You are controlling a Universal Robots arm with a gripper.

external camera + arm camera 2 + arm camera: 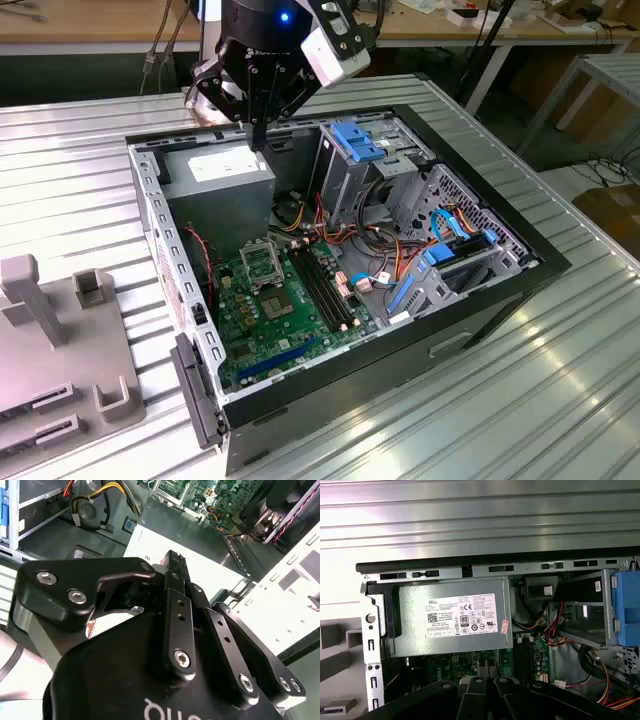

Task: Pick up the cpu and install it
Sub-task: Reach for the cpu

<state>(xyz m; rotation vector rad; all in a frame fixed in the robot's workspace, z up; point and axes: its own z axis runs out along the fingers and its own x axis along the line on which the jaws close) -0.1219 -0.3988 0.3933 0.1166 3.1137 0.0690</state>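
Exterior view: the black two-finger gripper [258, 138] is held over the silver-grey boxy power supply [222, 172] inside the open black computer case [470, 325]. Its fingers [173, 570] are pressed together in the second wrist view. The thin silvery square cpu is not pinched between them.

An open case [470, 570] lies on a ribbed metal table [470, 520]. Inside, close against the case's wall, sits a grey supply [412, 635] with a white label [462, 616] and a small red-and-white sticker [504, 626] at the label's corner. Beside the supply, red, yellow and orange cables [554, 630] run between it and a blue bracket [626, 605]. A green board [534, 655] shows past the supply's edge. The black gripper [490, 687] overlaps the board. A grey fixture [340, 647] stands on the table outside the case.
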